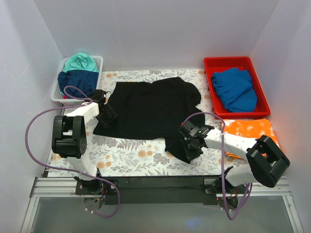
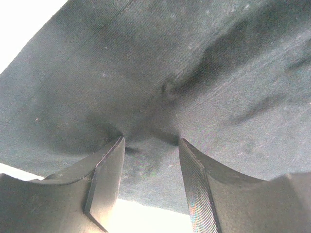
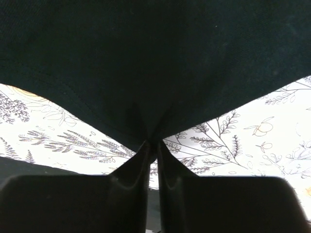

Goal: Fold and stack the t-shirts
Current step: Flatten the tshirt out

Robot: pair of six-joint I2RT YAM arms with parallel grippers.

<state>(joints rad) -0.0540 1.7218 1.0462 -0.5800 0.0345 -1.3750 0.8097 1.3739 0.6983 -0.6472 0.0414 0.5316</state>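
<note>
The large black t-shirt [image 1: 146, 104] lies spread on the middle of the table, its lower right corner bunched. My left gripper [image 1: 108, 116] is at its left lower edge. In the left wrist view the jaws [image 2: 150, 141] stand apart, tips pressed into the black cloth [image 2: 170, 63], which puckers at both tips. My right gripper [image 1: 192, 143] is at the shirt's lower right corner. In the right wrist view it [image 3: 152, 144] is shut on the edge of the black cloth [image 3: 155, 48], which lifts to a peak at the tips.
A red bin [image 1: 257, 77] at the back right holds a blue shirt [image 1: 235, 90]. A mottled orange shirt [image 1: 250, 130] lies in front of it. A white basket [image 1: 99, 63] at the back left holds a teal shirt [image 1: 80, 62] and a navy shirt [image 1: 77, 80]. The flower-print cloth [image 1: 131, 155] covers the table.
</note>
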